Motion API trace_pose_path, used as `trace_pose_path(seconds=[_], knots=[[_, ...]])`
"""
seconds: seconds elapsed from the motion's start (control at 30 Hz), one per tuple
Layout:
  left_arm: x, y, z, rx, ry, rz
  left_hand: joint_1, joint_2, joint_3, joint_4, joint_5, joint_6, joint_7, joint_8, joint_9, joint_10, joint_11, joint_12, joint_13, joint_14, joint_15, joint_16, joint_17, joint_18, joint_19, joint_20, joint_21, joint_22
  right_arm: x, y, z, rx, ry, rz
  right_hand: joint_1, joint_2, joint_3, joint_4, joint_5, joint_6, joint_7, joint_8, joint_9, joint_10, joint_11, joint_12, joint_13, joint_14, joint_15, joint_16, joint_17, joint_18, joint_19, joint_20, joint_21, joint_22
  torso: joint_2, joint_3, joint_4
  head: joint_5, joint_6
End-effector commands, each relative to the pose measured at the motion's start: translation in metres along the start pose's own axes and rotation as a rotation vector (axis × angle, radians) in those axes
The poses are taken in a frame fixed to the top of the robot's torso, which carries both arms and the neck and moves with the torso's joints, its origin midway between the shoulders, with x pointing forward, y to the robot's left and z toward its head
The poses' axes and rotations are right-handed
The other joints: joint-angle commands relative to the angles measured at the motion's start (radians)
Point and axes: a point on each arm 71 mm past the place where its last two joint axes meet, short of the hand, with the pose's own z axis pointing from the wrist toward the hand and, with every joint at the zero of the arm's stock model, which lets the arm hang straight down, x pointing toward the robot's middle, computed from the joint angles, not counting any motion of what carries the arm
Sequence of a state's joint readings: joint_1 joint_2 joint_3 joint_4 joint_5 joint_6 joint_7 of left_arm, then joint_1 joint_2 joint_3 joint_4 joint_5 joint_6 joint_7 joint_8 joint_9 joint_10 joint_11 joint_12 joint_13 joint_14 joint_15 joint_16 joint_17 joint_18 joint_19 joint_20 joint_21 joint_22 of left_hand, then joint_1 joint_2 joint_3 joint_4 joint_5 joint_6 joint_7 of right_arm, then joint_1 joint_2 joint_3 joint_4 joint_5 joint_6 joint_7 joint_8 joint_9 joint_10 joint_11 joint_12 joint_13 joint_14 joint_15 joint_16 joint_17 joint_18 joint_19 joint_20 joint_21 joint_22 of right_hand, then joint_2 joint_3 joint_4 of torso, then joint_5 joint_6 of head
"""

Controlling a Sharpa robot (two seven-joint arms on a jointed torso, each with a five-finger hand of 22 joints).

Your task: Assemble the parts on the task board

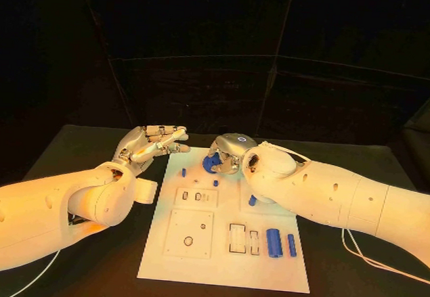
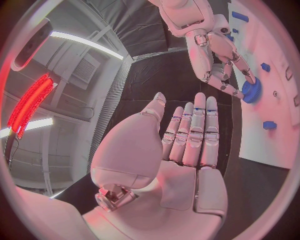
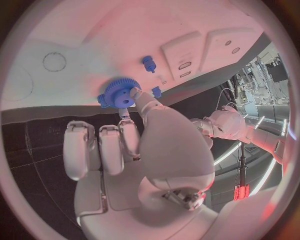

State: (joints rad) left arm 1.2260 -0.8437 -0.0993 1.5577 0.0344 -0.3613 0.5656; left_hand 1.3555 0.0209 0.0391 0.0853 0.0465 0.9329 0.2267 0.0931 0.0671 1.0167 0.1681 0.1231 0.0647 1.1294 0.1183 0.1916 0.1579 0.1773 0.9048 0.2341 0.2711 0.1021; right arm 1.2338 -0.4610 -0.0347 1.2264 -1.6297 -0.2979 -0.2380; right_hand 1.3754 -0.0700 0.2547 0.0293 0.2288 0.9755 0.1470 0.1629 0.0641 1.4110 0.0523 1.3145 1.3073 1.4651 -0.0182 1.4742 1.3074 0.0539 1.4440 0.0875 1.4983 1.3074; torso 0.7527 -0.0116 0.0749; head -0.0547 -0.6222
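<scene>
Gear teeth ring the round blue plastic part that the right robot hand pinches between thumb and fingertip at the far edge of the task board, a flat white rectangular plate with shallow moulded recesses. In the left wrist view the same blue gear sits right at that edge, under the right hand's silver fingers. The left robot hand holds nothing; its fingers lie straight and close side by side, thumb apart, over the matte black worktop just beside the board's far left corner. Two smooth blue cylinders lie side by side on the board's near right part, and small blue pegs stand toward its far end.
</scene>
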Motion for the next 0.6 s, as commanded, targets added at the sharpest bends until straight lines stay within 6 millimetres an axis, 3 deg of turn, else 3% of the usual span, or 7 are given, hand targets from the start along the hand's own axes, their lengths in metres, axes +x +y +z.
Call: trace_pose_path(seconds=[0.03,0.13,0.2,0.37,0.53,0.6], knots=[[0.0016,-0.0013,0.0005,0.007,0.015,-0.004,-0.004,0.004,0.001,-0.007,0.004,0.008,-0.002,-0.006,-0.001,0.004,0.003,-0.006,-0.001,0.006,0.001,-0.003,0.001,0.007,0.006,0.000,-0.003,-0.001,0.0007,-0.0017,0.0010,0.020,0.003,-0.010,-0.020,-0.008,0.004,0.002,-0.055,-0.033,0.008,-0.023,-0.001,-0.012,0.011,-0.020,-0.014,0.061,0.006,-0.001,0.037,-0.010,0.001,0.009,0.004,0.066,0.000,0.0001,0.0007,0.000,0.003],[0.0016,-0.0012,0.0006,0.008,0.015,-0.004,-0.004,0.004,0.001,-0.007,0.004,0.008,-0.002,-0.006,-0.001,0.004,0.003,-0.006,-0.001,0.006,0.001,-0.003,0.001,0.007,0.006,0.000,-0.003,-0.001,0.0012,-0.0019,0.0023,0.022,0.005,-0.002,-0.044,-0.020,-0.010,0.012,-0.115,-0.064,0.014,-0.040,-0.001,-0.026,0.018,-0.040,-0.032,0.062,0.012,0.000,0.039,-0.010,-0.001,0.015,0.003,0.064,0.000,0.0009,0.0001,-0.001,0.003],[0.0017,-0.0012,0.0006,0.008,0.015,-0.004,-0.004,0.004,0.001,-0.007,0.004,0.008,-0.002,-0.006,-0.001,0.004,0.003,-0.006,-0.001,0.006,0.001,-0.003,0.001,0.007,0.006,0.000,-0.003,-0.001,0.0021,-0.0013,0.0030,0.020,0.015,0.001,-0.060,-0.029,-0.024,0.021,-0.119,-0.087,0.018,-0.053,-0.001,-0.034,0.022,-0.051,-0.041,0.061,0.016,0.000,0.039,-0.009,-0.002,0.018,0.002,0.062,0.000,0.0004,0.0006,-0.001,0.002],[0.0018,-0.0012,0.0006,0.007,0.015,-0.004,-0.004,0.004,0.001,-0.007,0.004,0.008,-0.002,-0.006,-0.001,0.004,0.003,-0.006,-0.001,0.006,0.001,-0.003,0.001,0.007,0.006,0.000,-0.003,-0.001,0.0044,-0.0004,0.0041,0.019,0.043,0.002,-0.106,-0.043,-0.085,0.067,-0.098,-0.108,0.025,-0.068,0.003,-0.046,0.030,-0.066,-0.054,0.061,0.023,0.000,0.041,-0.008,-0.005,0.027,0.000,0.058,0.000,0.0003,0.0012,-0.001,0.000],[0.0016,-0.0013,0.0004,0.007,0.014,-0.004,-0.004,0.004,0.001,-0.007,0.004,0.008,-0.002,-0.006,-0.001,0.004,0.003,-0.006,-0.001,0.006,0.001,-0.003,0.001,0.007,0.006,0.000,-0.003,-0.001,0.0050,-0.0030,0.0031,0.028,0.055,0.002,-0.130,-0.033,-0.132,0.115,-0.081,-0.103,0.026,-0.070,0.005,-0.045,0.032,-0.063,-0.050,0.062,0.026,0.002,0.046,-0.009,-0.004,0.030,0.000,0.061,0.000,-0.0002,0.0017,-0.002,0.000],[0.0013,-0.0014,0.0003,0.007,0.014,-0.003,-0.004,0.004,0.001,-0.007,0.004,0.008,-0.002,-0.006,-0.001,0.004,0.003,-0.006,-0.001,0.006,0.001,-0.003,0.001,0.007,0.006,0.000,-0.003,-0.001,0.0047,-0.0048,0.0020,0.032,0.054,0.006,-0.147,-0.023,-0.148,0.142,-0.051,-0.096,0.025,-0.067,0.006,-0.043,0.031,-0.060,-0.047,0.062,0.026,0.002,0.048,-0.009,-0.003,0.030,0.001,0.062,-0.001,0.0001,0.0013,-0.001,0.001]])
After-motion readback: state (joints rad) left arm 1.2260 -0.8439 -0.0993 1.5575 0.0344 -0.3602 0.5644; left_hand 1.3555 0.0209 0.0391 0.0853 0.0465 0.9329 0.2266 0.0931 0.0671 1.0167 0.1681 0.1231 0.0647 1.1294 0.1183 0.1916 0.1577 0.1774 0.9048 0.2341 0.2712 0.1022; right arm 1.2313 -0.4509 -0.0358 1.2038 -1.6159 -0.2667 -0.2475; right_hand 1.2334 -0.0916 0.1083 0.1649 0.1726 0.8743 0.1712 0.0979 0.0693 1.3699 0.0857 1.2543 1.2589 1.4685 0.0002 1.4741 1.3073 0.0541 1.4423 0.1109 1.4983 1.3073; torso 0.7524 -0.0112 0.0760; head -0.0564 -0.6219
